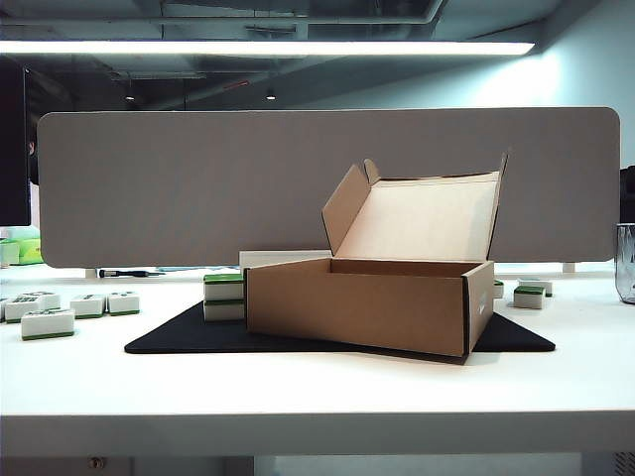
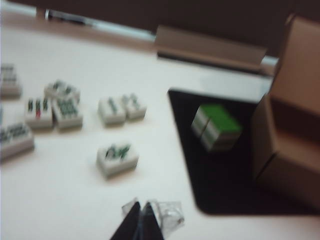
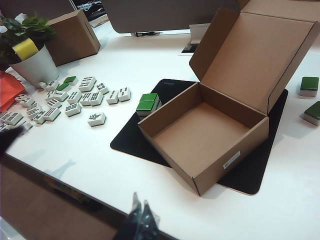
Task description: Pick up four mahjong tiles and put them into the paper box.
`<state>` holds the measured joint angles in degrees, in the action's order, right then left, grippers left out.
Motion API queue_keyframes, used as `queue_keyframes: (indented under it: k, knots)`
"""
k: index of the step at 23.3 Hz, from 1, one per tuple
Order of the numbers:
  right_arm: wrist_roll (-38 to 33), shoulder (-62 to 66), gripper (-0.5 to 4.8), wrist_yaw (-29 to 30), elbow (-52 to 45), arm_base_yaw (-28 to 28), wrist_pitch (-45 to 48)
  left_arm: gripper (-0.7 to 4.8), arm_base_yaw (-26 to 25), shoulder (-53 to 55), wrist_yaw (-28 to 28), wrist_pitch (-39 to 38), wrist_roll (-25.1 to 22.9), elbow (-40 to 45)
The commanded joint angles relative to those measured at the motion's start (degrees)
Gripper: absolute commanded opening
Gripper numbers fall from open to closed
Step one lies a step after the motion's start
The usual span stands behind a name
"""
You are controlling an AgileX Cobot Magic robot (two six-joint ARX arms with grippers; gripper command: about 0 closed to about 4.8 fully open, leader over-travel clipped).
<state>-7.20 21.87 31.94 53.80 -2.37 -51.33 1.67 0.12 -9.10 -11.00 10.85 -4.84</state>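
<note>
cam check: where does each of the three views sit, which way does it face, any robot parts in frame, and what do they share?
Exterior view: low at the table's front edge, facing level across it at the paper box on the black mat; no arm visible.
Left wrist view: above the table, angled down at loose mahjong tiles; left gripper tips shut, blurred.
Right wrist view: higher up, looking down into the empty box; right gripper tips shut at the frame edge.
Shared: all three show the box, the mat and the green-backed tiles stacked beside the box.

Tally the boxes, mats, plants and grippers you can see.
Cardboard boxes: 2, the open paper box and a closed box.
Black mats: 1.
Potted plants: 1.
Grippers: 2, left gripper and right gripper, both shut above the table.
Total: 6.
</note>
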Motion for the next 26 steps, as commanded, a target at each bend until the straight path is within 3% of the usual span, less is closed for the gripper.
queue_keyframes:
  k: [1,8,13,17,20,23,26]
  knots:
    - [0.17,0.07,-0.01,0.15,0.2,0.07,0.57,-0.06,0.09,0.76,-1.05,1.64,-1.46,-5.99]
    - [0.17,0.07,-0.02,0.15,0.2,0.07,0.52,-0.06,0.09,19.54,-1.7,4.72,-11.65,-23.12]
    - [0.17,0.04,-0.01,0.15,0.17,0.07,0.55,-0.06,0.11,36.3,-4.48,4.72,-14.08,-35.56]
    - [0.17,0.04,-0.02,0.13,0.17,0.13,0.52,-0.06,0.11,50.71,-10.14,4.13,-14.1,-46.31]
    - [0.17,0.04,-0.02,0.13,0.17,0.15,0.55,-0.06,0.13,61.7,-15.54,1.42,-15.41,-55.15]
    - [0.17,0.02,-0.01,0.13,0.15,0.15,0.52,-0.06,1.14,70.95,-15.63,-4.15,-15.45,-63.67]
    - [0.17,0.02,-0.02,0.13,0.15,0.15,0.52,-0.06,2.64,80.43,-15.34,-11.69,-20.09,-73.4]
